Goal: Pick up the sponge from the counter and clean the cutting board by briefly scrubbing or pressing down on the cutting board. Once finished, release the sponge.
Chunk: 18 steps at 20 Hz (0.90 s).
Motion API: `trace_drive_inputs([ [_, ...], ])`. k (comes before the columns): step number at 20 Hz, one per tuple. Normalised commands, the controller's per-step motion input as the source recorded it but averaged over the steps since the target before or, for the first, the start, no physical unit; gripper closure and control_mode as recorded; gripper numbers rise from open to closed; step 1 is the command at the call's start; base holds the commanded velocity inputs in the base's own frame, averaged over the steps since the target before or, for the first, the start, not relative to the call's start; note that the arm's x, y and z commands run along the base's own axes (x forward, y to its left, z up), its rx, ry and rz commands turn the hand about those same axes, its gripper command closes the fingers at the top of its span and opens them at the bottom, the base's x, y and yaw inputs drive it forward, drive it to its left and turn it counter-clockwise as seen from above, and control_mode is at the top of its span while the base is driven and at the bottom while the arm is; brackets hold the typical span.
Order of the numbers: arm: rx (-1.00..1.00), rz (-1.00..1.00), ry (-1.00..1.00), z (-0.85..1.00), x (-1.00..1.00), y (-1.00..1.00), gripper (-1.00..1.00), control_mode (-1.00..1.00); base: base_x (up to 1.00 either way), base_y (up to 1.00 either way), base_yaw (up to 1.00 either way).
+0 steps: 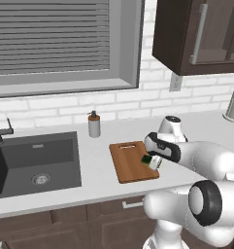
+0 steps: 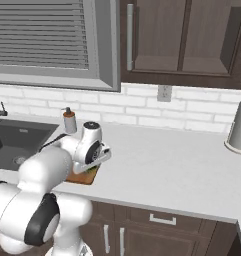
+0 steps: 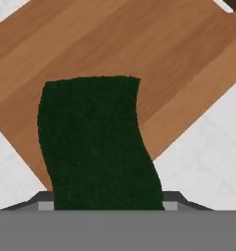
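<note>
Sponge (image 3: pixel 97 142): nearest to the hand camera, dark green face up, gripped in the end effector (image 1: pixel 154 163), which is closed on it.
Sponge position: over the cutting board (image 1: pixel 130 163), near the board's right edge; whether it touches the wood, I cannot tell.
Board: flat on the table (image 1: pixel 96 165), slot handle toward the wall.
Reason, as I judge: the sponge is kept clamped so it can be pressed for scrubbing.
Other things: sink (image 1: pixel 31 163) at left, soap bottle (image 1: pixel 93 124) behind, well apart from the board.

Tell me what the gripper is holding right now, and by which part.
The gripper holds the sponge by one end, over the cutting board.
</note>
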Motion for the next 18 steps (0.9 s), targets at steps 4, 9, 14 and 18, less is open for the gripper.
trace_drive_inputs([
  [4, -0.02, 0.12, 0.22, 0.00, 0.59, 0.52, 1.00, -1.00, 0.00, 0.00, 0.00],
  [9, -0.08, 0.08, 0.20, -0.15, 0.52, 0.50, 1.00, -1.00, 0.00, 0.00, 0.00],
  [14, -0.06, 0.08, 0.05, -0.22, 0.04, 0.39, 1.00, -1.00, 0.00, 0.00, 0.00],
  [18, -0.04, 0.09, 0.00, -0.37, -0.03, 0.31, 1.00, -1.00, 0.00, 0.00, 0.00],
])
